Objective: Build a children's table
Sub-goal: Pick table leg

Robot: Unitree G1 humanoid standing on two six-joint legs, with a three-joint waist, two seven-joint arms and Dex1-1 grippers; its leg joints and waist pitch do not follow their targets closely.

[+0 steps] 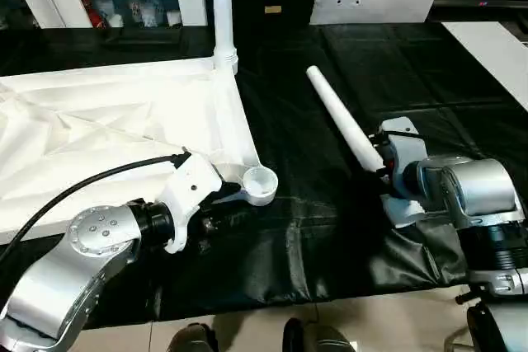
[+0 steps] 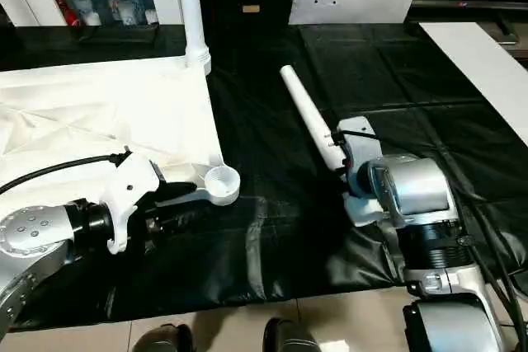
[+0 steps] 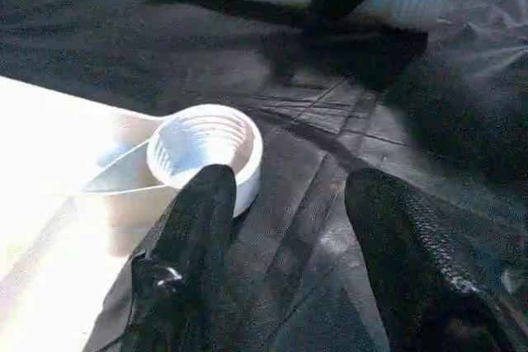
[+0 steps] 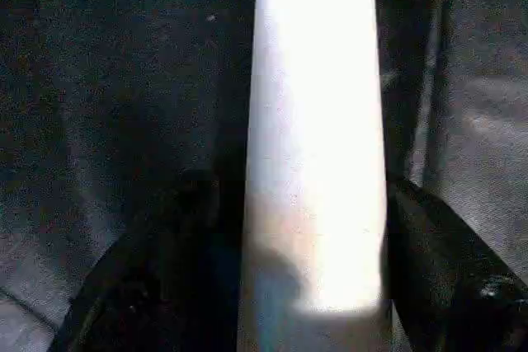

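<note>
We see the white tabletop (image 1: 107, 121) lying underside up, one leg (image 1: 221, 6) standing upright in its far corner socket. Its near corner socket (image 1: 259, 180) sits empty. Another white tapered leg (image 1: 340, 117) lies flat just beside it on the black sheet.

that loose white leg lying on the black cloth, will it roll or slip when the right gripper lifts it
The leg is round and tapered, so if nudged it would likely roll in a curve. Its smooth plastic looks slippery between the right gripper's fingers. Gripped near one end, the long free end may sag. It looks rigid, probably light.
</note>
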